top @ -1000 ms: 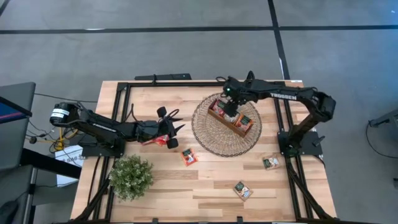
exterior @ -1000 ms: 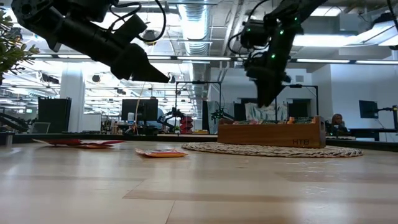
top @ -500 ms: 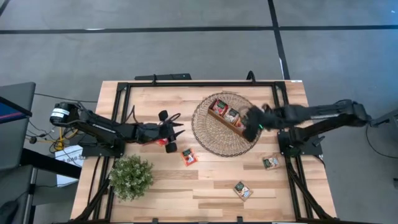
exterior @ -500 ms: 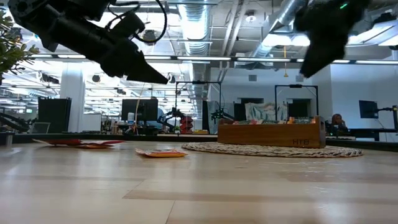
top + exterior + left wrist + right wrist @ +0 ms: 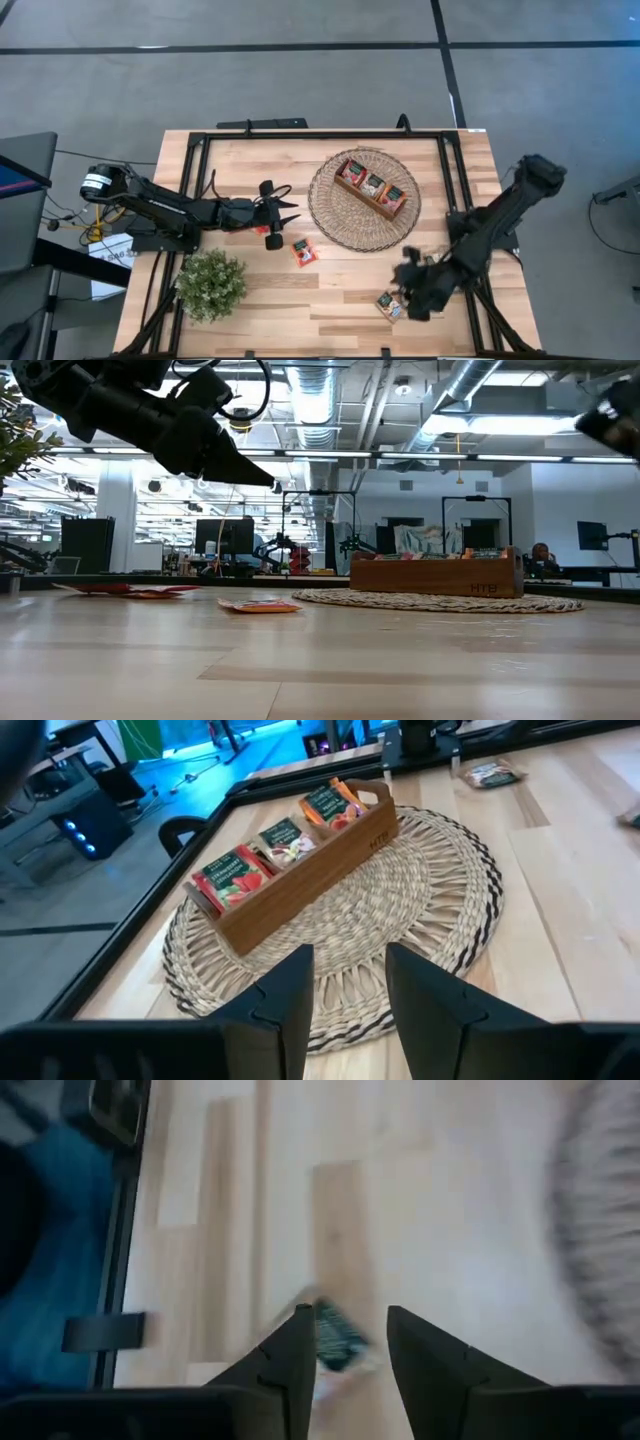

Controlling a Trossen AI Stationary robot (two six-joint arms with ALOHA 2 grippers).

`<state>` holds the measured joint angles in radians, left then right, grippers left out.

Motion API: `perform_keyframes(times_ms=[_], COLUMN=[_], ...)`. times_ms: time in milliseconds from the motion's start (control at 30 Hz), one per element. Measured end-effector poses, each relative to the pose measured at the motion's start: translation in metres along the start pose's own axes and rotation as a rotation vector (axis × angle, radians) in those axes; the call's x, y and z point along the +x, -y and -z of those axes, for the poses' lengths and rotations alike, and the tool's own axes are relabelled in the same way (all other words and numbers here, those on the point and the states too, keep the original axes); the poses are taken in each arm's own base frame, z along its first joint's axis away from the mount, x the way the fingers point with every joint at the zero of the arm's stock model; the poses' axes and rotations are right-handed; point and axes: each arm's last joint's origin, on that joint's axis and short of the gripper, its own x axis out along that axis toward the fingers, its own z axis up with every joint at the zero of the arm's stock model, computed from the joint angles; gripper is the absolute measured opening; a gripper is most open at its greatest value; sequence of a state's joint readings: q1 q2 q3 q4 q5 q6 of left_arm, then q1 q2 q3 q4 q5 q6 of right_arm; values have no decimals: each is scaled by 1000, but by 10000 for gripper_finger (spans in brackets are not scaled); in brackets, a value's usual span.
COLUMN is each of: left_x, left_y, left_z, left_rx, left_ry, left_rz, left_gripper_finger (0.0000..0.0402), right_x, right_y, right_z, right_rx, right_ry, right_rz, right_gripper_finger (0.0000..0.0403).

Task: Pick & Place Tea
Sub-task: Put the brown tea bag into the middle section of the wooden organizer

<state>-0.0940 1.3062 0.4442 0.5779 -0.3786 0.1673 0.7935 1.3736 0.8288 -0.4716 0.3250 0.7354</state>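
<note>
Two robot arms over a wooden table (image 5: 330, 310) scattered with tea sachets.
Right gripper (image 5: 412, 285), fingers apart and empty, hovers beside a tilted sachet (image 5: 389, 305); left gripper (image 5: 283, 213), narrowly open, faces the filled tray (image 5: 372, 188) on its woven mat (image 5: 335, 222).

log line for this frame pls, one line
task: pick & place tea | right end effector: open, over sachet near table's front edge | left end effector: open, empty, hovering | tray: on mat
</note>
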Motion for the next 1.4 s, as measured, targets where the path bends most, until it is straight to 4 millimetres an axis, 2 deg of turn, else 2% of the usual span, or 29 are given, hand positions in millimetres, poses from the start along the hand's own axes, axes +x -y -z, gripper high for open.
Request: perform_keyframes(times_ms=[133,233,367,500,667,867,1033,1133,1200,1400], left_x=[0,0,0,0,0,0,0,0,0,0], left_y=[0,0,0,0,0,0,0,0,0,1], left_z=[0,0,0,0,0,0,1,1,0,-2], left_rx=[0,1,1,0,0,1,1,0,-3,-8], left_ry=[0,0,0,0,0,-5,-7,-5,5,26], left_rz=[0,0,0,0,0,1,1,1,4,48], left_gripper_finger=[119,119,119,119,119,119,119,119,119,119], right_x=[35,55,70,71,72,87,96,96,92,81], right_y=[-12,-11,-4,-1,-2,-9,-11,-9,-6,8], right_z=[5,10,12,11,13,25,29,24,19,-3], right_rx=[7,-24,-151,-253,-342,-381,-392,-364,-327,-223], right_ry=[-106,-196,-244,-219,-212,-254,-263,-237,-211,-110], right_rz=[-94,-123,-120,-81,-66,-63,-21,10,11,68], right_gripper_finger=[134,168,215,224,196,153,86,31,8,3])
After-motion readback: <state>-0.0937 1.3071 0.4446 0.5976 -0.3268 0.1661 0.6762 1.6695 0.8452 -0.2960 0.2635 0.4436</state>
